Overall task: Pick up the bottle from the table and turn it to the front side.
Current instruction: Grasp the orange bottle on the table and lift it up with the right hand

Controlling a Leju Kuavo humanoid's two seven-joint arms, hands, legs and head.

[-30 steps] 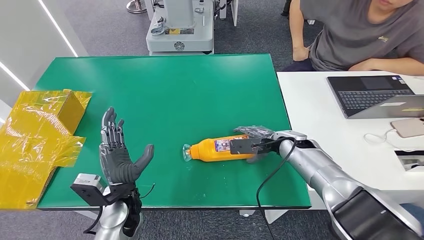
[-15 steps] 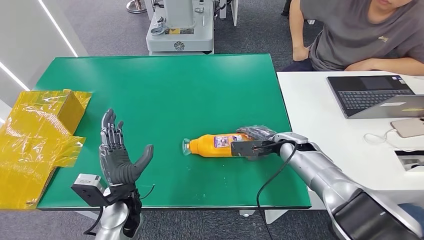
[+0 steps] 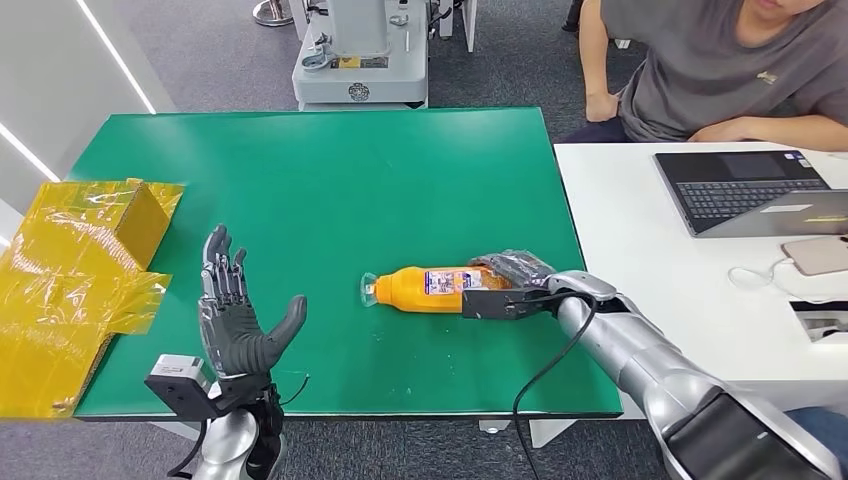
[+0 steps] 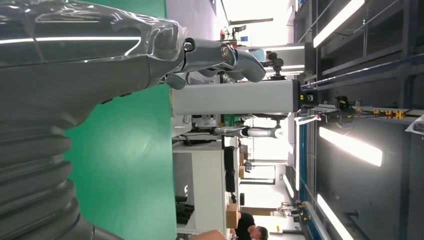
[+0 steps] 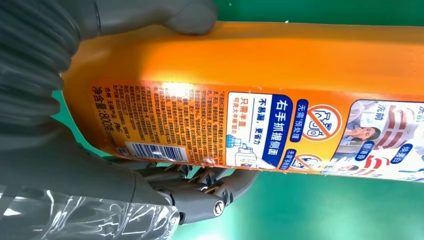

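One orange bottle (image 3: 432, 289) is lying on its side on the green table (image 3: 330, 180), toward the near right part of the surface, with its clear cap end pointing toward the table's middle and its base sitting in the right hand (image 3: 510, 272). In the right wrist view the bottle (image 5: 260, 95) is showing its printed label with a barcode and small text, the thick grey thumb (image 5: 185, 15) pressing on one long side and the darker fingers (image 5: 200, 187) curling around the opposite side, so the hand is gripping the bottle's base end. Whether the bottle is resting on the table or raised slightly off it cannot be told.

One left hand (image 3: 232, 312) is hovering over the near left part of the table, palm facing away, fingers straight and apart, thumb spread to the side, holding nothing. In the left wrist view its fingers (image 4: 235, 55) are appearing extended against the room beyond.

One box wrapped in crumpled yellow film (image 3: 75, 275) is lying at the table's left edge. One white table (image 3: 650, 240) is standing just beside the green one on the right, carrying an open laptop (image 3: 750, 190). One person (image 3: 720, 65) in a grey shirt is sitting behind it.
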